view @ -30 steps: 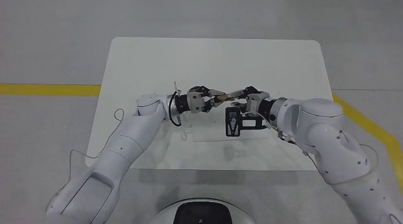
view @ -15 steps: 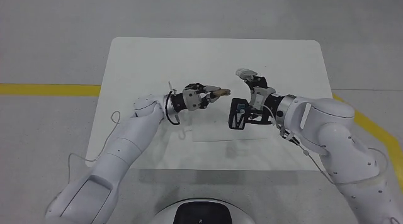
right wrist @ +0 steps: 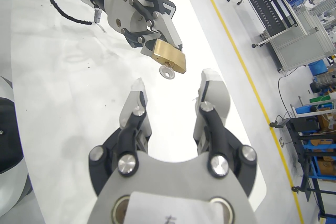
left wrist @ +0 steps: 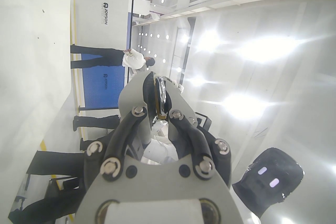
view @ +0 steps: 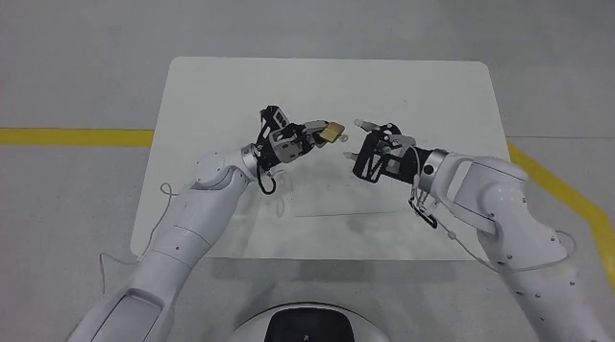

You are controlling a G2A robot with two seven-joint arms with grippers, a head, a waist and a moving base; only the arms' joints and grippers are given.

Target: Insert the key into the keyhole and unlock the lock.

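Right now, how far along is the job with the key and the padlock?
Done: the key sits in the keyhole of the brass padlock. In hand: the left end effector is shut on the padlock, holding it above the table; the right end effector is open, near the key but apart from it. Left: turning the key. Whether the lock has opened cannot be seen.

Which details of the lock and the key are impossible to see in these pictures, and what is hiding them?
Right wrist view: the shackle of the brass padlock is hidden between the jaws of the left gripper, so locked or unlocked cannot be told.
Left wrist view: the small silver key is hidden behind the padlock and the jaws.
Top view: the key can be seen, but its details are too small to make out.
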